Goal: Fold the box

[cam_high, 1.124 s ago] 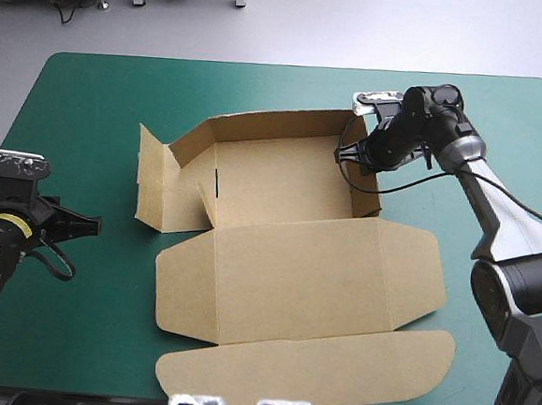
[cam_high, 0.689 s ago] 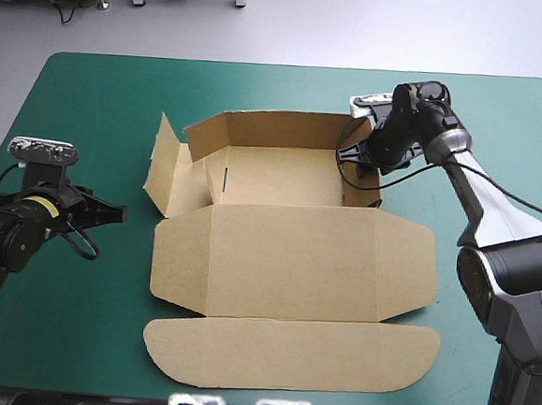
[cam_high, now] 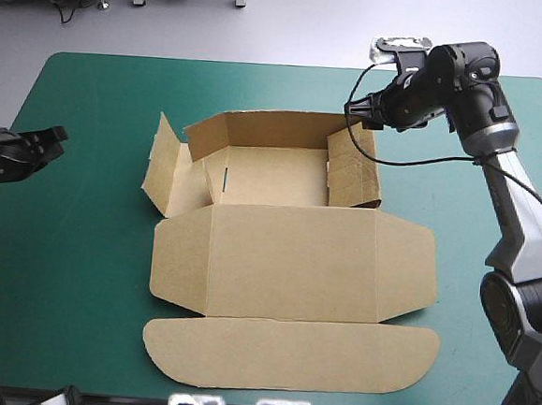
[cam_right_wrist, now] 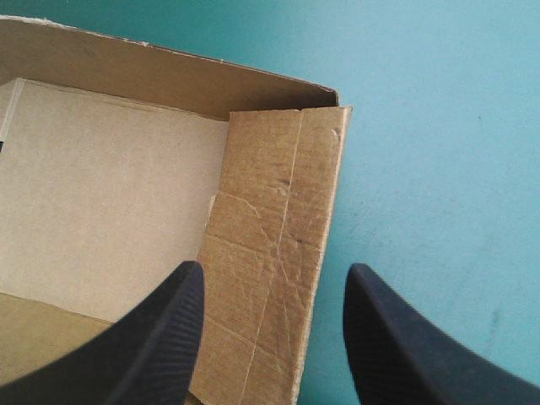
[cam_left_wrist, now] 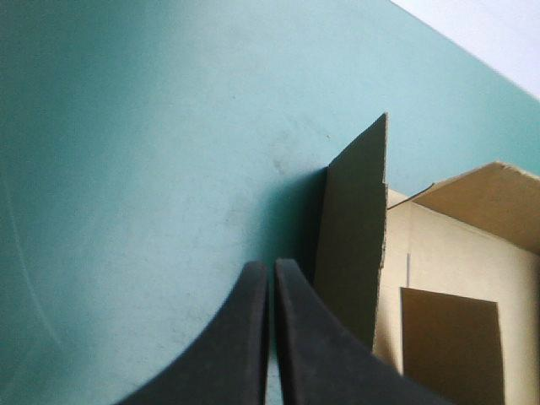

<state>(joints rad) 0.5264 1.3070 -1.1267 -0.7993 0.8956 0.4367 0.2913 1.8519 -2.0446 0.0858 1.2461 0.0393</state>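
The brown box (cam_high: 286,251) lies mid-table as an open tray with its lid (cam_high: 294,265) flat toward the near edge. Its back wall and right wall (cam_high: 353,171) stand raised; the left flap (cam_high: 166,161) leans outward. My right gripper (cam_high: 364,112) hovers open above the tray's far right corner; in the right wrist view its fingers (cam_right_wrist: 270,337) straddle the right wall (cam_right_wrist: 274,278) without touching it. My left gripper (cam_high: 51,138) sits shut near the table's left edge, well apart from the box. In the left wrist view its fingers (cam_left_wrist: 270,337) point at the left flap (cam_left_wrist: 354,236).
The teal-green cover (cam_high: 78,272) shows bare to the left of the box and along the right side (cam_high: 485,351). The lid's rounded tuck flap (cam_high: 287,354) reaches close to the table's near edge.
My right gripper has risen from the tray's right wall and let it go; the wall now stands folded inward. My left gripper has pulled back toward the table's left edge. The box has not shifted since just before.
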